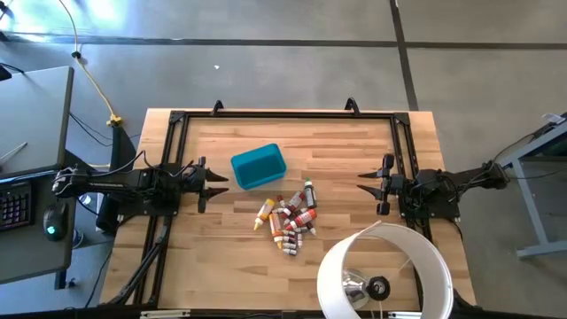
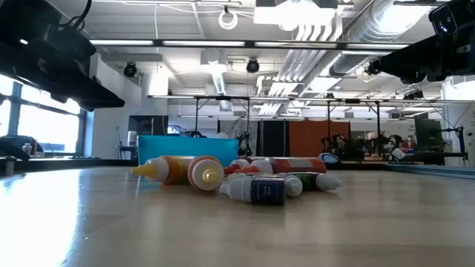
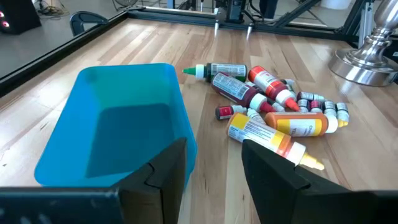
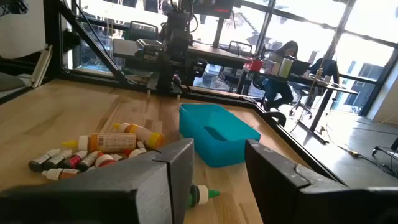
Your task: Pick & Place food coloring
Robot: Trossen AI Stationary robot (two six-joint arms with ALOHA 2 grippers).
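Both sets of jaws are sitting spread open and holding nothing: the left gripper point(image 1: 218, 182) is hanging left of the teal bin point(image 1: 259, 166), the right gripper point(image 1: 367, 182) well off to the bin's right. So the food coloring point(image 1: 289, 219) pile is lying on the table point(image 1: 221, 257) between the two, just in front of the bin, clear of both. Bottles are lying flat, pointing every which way: the green one point(image 3: 219, 70) at the bin-side edge, the yellow one point(image 3: 268, 138) stretching toward the left arm.
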